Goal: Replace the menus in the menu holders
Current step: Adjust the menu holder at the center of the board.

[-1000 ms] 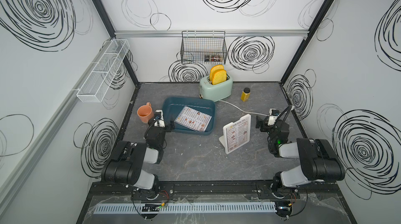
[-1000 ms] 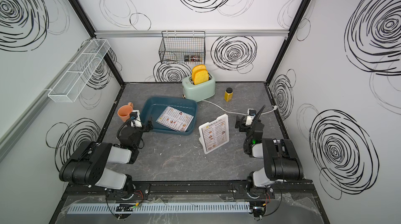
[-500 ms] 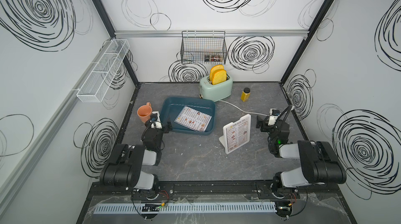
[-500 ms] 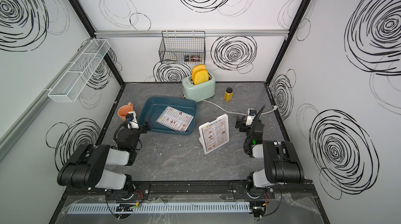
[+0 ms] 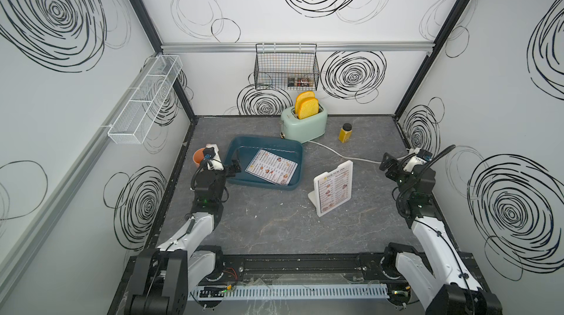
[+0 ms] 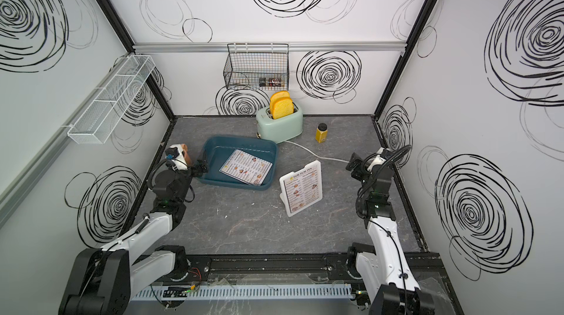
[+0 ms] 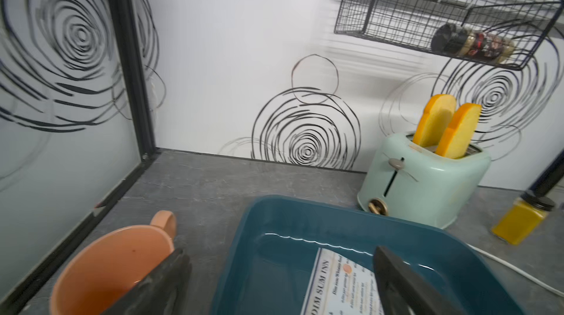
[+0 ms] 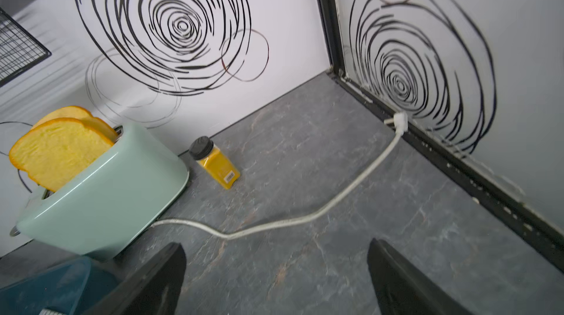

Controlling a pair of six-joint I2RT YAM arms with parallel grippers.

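Observation:
One menu (image 5: 271, 166) (image 6: 245, 167) lies flat inside the teal bin (image 5: 294, 149). Another menu (image 5: 332, 190) stands in the white tilted menu holder (image 5: 312, 197) (image 6: 316, 162) mid-table. My left gripper (image 5: 233, 167) (image 6: 201, 166) hovers open at the bin's left end. In the left wrist view, the left gripper (image 7: 280, 255) straddles the bin wall, with the menu (image 7: 338, 283) under one finger. My right gripper (image 5: 387, 164) (image 6: 354, 162) (image 8: 276, 249) is open and empty over bare table, well right of the holder.
An orange cup (image 5: 199, 155) stands just left of the left gripper. A mint toaster (image 5: 305, 122) with two toast slices and a yellow spice jar (image 5: 345, 133) stand at the back. The toaster's white cord (image 5: 341, 155) runs to the right wall. A black wire basket (image 5: 287, 66) hangs on the back wall.
Both arms have unfolded and lifted. The left gripper rose straight up over the bin's left end; the right gripper drew right, away from the holder. Both stayed open.

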